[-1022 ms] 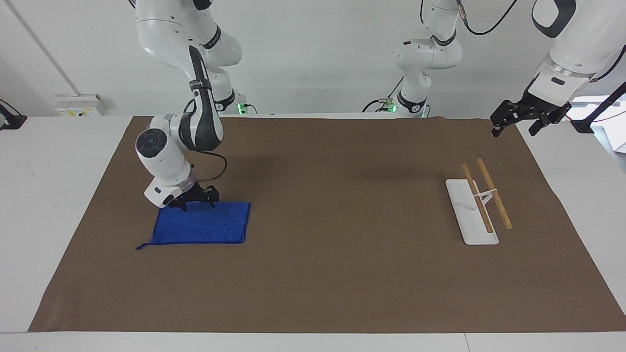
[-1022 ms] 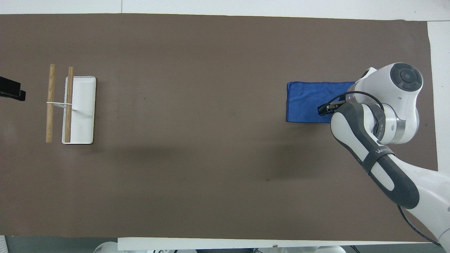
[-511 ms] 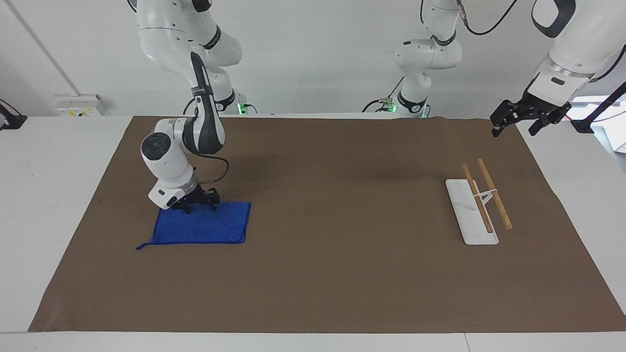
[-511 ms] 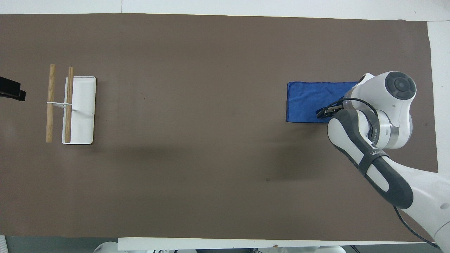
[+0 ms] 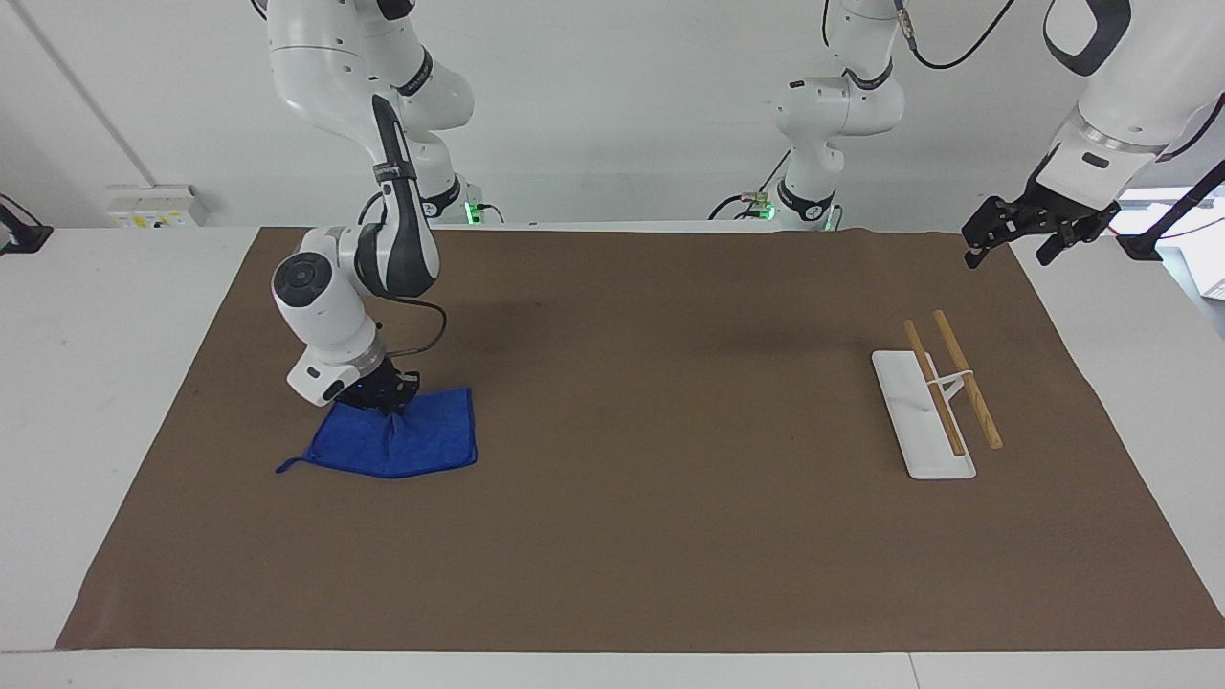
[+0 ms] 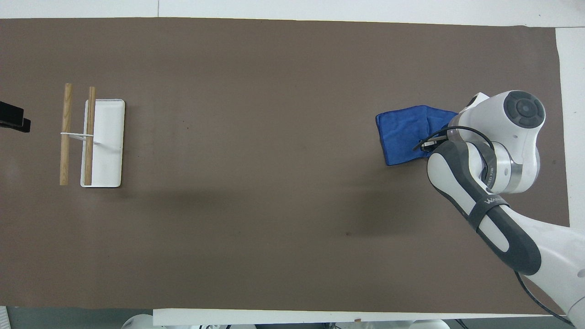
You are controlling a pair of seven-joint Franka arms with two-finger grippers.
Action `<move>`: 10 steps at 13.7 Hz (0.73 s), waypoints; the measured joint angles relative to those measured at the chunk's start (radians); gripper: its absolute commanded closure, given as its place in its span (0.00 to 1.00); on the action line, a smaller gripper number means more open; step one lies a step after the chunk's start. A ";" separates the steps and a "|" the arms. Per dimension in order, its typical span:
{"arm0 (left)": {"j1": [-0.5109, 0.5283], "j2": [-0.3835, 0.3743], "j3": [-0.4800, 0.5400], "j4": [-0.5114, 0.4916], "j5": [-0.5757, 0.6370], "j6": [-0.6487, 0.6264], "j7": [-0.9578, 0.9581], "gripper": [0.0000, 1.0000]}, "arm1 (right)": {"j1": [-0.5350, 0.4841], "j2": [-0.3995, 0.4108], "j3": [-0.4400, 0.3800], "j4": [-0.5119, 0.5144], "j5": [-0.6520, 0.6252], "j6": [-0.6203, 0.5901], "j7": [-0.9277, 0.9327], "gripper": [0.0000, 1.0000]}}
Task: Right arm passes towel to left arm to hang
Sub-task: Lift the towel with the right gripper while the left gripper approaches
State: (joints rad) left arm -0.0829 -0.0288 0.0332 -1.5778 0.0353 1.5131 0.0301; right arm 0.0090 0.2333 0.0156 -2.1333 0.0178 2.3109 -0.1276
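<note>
One royal-blue soft cloth towel [image 5: 397, 442] is seen bunched on the brown mat [image 5: 632, 536] near the right arm's end, its robot-side edge pinched by the bent-down right gripper [image 5: 390, 400]. One white-based rack with two wooden rods [image 5: 943, 397] is counted. The left gripper [image 5: 1019, 239] is held wide open over the mat's corner.

1. Both views were bright and evenly lit, the light coming from above.
2. Shadows were soft: broad faint patches lay on the brown mat [image 6: 274, 210], a small darker one under the right arm [image 5: 383, 258].
3. There was no strong glare; the white wall [image 5: 622, 115] looked slightly washed out.
4. Both views were sharp, with no motion blur and straight edges.
</note>
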 measured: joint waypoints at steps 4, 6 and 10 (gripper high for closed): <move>0.000 -0.001 0.002 0.000 -0.010 0.024 -0.152 0.00 | 0.016 0.000 0.001 0.141 0.012 -0.211 0.003 1.00; -0.003 -0.001 -0.002 -0.019 -0.037 0.092 -0.390 0.00 | 0.058 -0.002 0.002 0.277 0.095 -0.365 0.062 1.00; -0.093 0.011 -0.021 -0.100 -0.047 0.235 -0.804 0.01 | 0.176 -0.001 0.004 0.388 0.398 -0.436 0.379 1.00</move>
State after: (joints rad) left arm -0.1756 -0.0183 0.0126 -1.6774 -0.0122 1.7476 -0.7740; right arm 0.1850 0.2318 0.0194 -1.7453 0.4163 1.8747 0.2517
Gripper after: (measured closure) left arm 0.004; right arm 0.925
